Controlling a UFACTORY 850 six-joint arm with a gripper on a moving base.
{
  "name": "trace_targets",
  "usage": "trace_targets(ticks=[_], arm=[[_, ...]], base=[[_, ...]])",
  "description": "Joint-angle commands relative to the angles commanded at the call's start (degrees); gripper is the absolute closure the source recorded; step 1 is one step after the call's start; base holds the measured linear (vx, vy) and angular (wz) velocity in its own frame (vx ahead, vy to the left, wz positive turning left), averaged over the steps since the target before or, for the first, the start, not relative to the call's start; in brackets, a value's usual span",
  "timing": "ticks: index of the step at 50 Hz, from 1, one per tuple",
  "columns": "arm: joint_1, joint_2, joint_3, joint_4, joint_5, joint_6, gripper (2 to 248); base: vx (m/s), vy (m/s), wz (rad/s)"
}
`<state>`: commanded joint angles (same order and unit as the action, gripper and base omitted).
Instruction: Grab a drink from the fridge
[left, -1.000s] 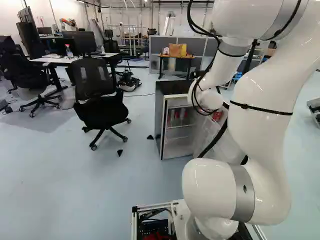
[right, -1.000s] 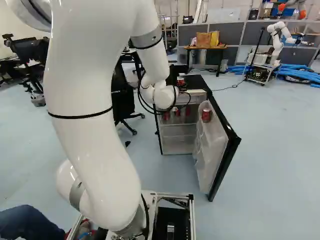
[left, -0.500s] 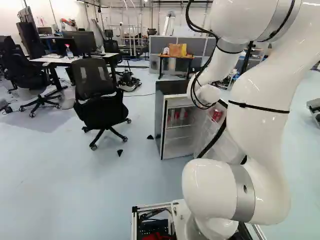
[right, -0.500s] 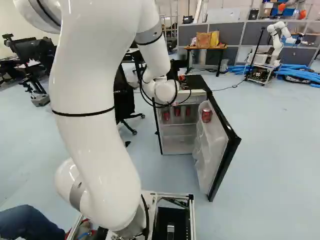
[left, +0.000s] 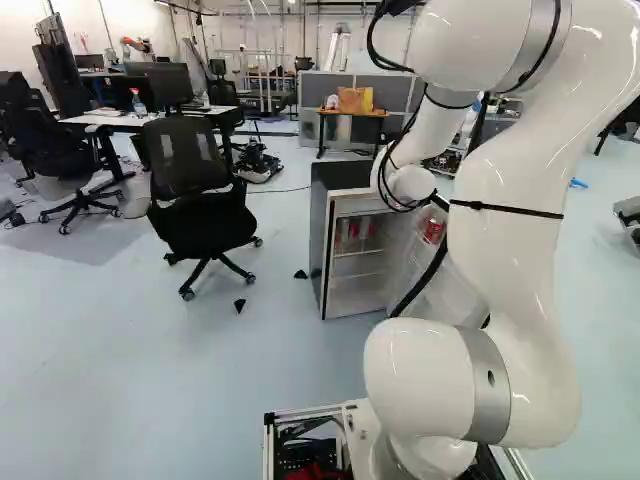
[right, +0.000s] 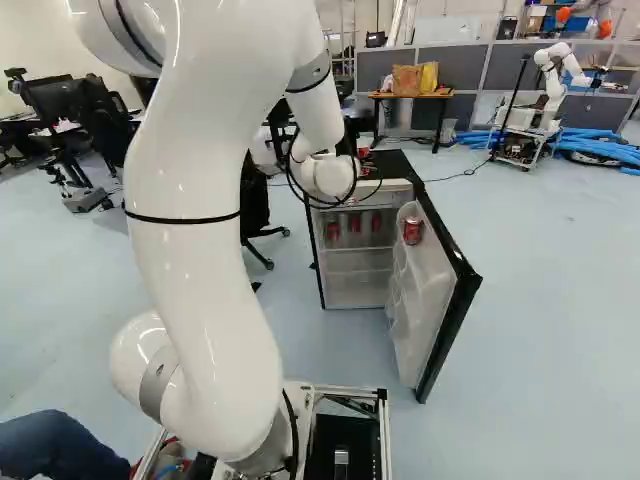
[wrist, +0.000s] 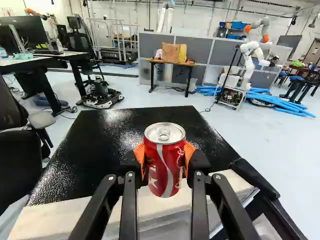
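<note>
In the right base view my gripper (right: 366, 167) shows small and dark over the fridge top, with a red can (right: 363, 153) at its tip. In the wrist view the gripper (wrist: 164, 159) is shut on the upright red can (wrist: 165, 167), an orange pad pressed to each side. Behind and below the can lies the fridge's black top (wrist: 100, 145); whether the can touches it, I cannot tell. The fridge (right: 355, 290) has its door (right: 425, 300) swung wide. Another red can (right: 413, 231) stands in the door's upper rack, and several cans (right: 333, 230) are on the top shelf.
An office chair (left: 200, 215) stands left of the fridge. Beyond are a desk (left: 100, 120), a small table with bags (right: 415, 95) and grey partitions (right: 455, 70). Another robot (right: 530, 120) stands at the far right beside blue tubes (right: 600, 150).
The upper arm has swung left in the left base view and right in the right base view. The held can has shifted slightly away over the fridge top. The base has stayed still.
</note>
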<state>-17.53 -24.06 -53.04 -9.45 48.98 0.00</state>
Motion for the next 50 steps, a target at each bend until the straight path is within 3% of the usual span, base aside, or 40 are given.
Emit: trace_targets(ticks=[50], arm=[[3.12,-9.26,-11.93,0.00,-0.72,0.00,152]], base=[[0.000,0.000,0.000]])
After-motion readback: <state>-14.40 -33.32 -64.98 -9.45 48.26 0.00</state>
